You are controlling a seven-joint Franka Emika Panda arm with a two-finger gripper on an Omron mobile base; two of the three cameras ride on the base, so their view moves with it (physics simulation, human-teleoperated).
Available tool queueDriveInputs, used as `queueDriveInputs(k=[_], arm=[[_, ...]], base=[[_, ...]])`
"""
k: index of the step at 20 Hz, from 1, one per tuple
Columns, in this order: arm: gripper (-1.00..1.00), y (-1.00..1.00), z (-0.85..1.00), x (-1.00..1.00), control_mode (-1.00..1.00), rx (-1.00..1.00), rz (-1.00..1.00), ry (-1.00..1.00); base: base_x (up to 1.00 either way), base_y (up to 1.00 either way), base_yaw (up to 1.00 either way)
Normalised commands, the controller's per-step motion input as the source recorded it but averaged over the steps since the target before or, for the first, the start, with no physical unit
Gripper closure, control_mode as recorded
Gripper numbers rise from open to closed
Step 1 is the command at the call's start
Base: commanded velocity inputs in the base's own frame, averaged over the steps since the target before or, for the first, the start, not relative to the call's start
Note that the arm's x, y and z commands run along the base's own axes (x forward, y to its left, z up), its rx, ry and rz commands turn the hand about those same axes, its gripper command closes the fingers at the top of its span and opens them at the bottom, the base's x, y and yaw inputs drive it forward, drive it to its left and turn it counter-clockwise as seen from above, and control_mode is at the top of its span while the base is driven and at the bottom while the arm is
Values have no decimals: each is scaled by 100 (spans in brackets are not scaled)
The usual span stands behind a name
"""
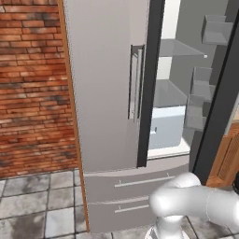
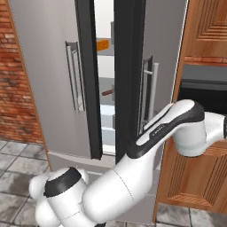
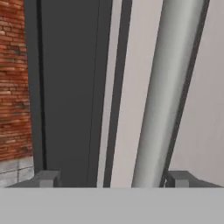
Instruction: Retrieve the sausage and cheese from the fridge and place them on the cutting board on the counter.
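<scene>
The grey fridge [image 1: 107, 93] [image 2: 44, 66] has its left door shut and its right door [image 2: 159, 48] swung part way open. Through the gap I see the orange cheese [image 2: 103, 45] on an upper shelf and the small brown sausage [image 2: 107, 92] on a lower shelf. In the hand view my gripper [image 3: 113, 179] is open, its fingertips [image 3: 46, 178] set wide apart. A silver bar handle [image 3: 166, 87] of the fridge runs up between them, close to the right tip and not clamped. The cutting board and the counter top are out of view.
A brick wall [image 1: 32, 84] stands left of the fridge. Orange-brown wooden cabinets [image 2: 199, 177] and a black built-in appliance [image 2: 204, 86] stand to its right. Glass shelves, door bins [image 1: 205, 88] and a pale drawer [image 1: 168, 126] fill the interior. Two freezer drawers [image 1: 135, 186] sit below.
</scene>
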Motion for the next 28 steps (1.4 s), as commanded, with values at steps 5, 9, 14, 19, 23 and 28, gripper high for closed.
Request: queueDriveInputs(k=[5, 9, 14, 19, 23, 28], arm=[[-100, -8, 0, -69, -100, 0, 14, -11], [-100, 22, 0, -83, -100, 0, -7, -23], [-100, 92, 0, -84, -100, -3, -30, -29], [-100, 100, 0, -72, -100, -6, -38, -23], [-100, 100, 0, -47, -100, -12, -42, 1], [-100, 100, 0, -8, -100, -19, -40, 14]], base=[[0, 0, 0], [0, 0, 0], [0, 0, 0], [0, 0, 0], [0, 0, 0], [0, 0, 0]])
